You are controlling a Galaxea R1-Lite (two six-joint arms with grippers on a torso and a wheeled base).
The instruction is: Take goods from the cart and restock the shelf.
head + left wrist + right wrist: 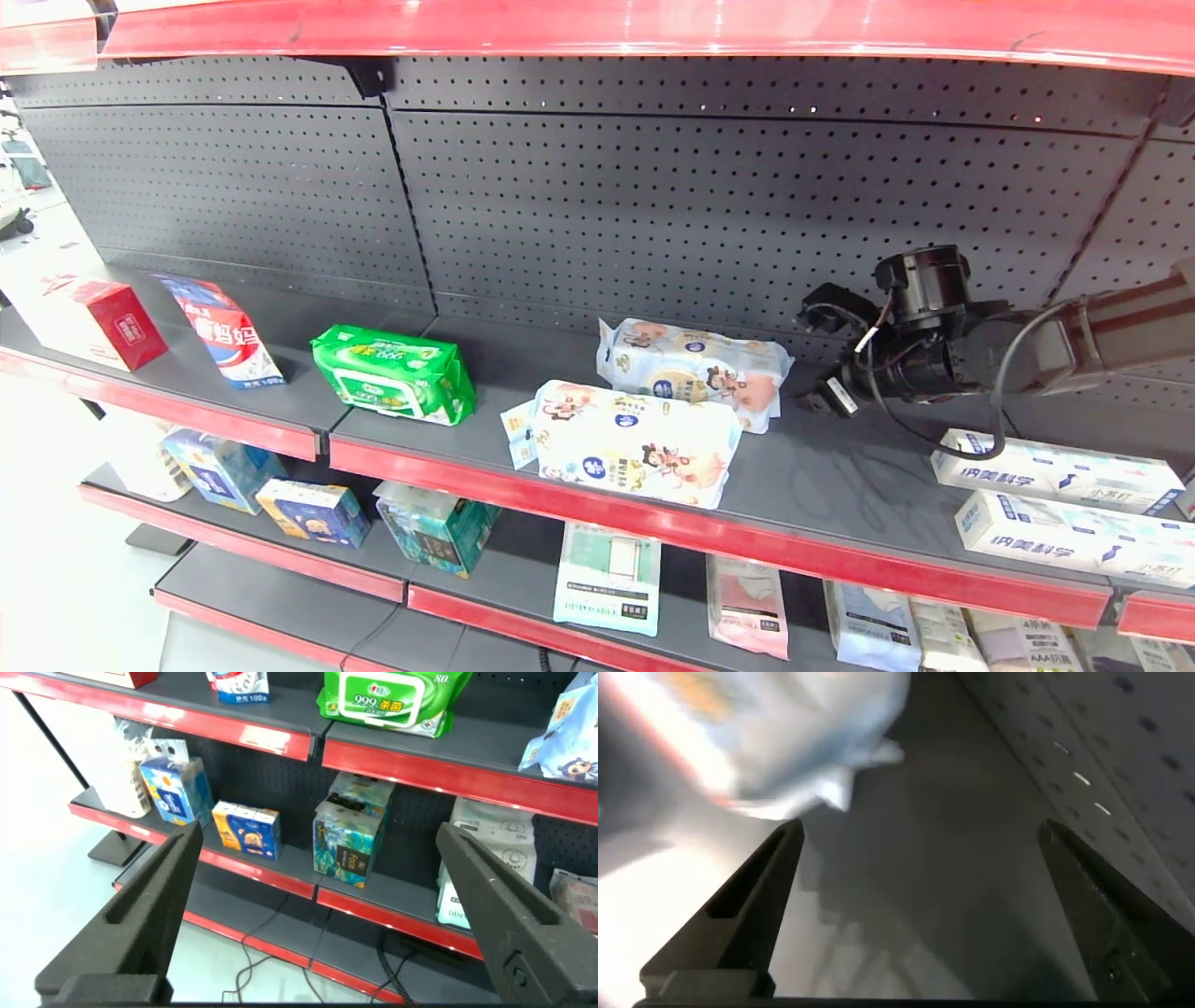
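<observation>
A shop shelf (822, 485) with a red front edge holds the goods, in front of a dark pegboard back (653, 187). Two soft packs of wipes with cartoon print lie flat near the middle: the front pack (635, 443) sits at the shelf's edge and the back pack (695, 369) lies close to the pegboard, the two nearly touching. The right gripper (920, 831) hangs low over the shelf just beside the back pack's end, its fingers spread wide with nothing between them. The left gripper (318, 831) is also spread wide and empty, facing the lower shelves. These packs look light and squashy, wrapped in slick film, so they would likely dent and slide rather than break. The safest hold is probably across the short width near the middle, not on the thin sealed ends, which could slip or tear. Counting along the same shelf: two cartoon packs, one green pack (392, 373), one blue and red carton (219, 331) leaning upright, one red box (117, 325) at the robot's far left, and two long white boxes (1055, 476) lying side by side at the right. On the shelf below stand three small boxes: one blue and white (173, 791), one dark blue (246, 831), one teal (350, 835).
</observation>
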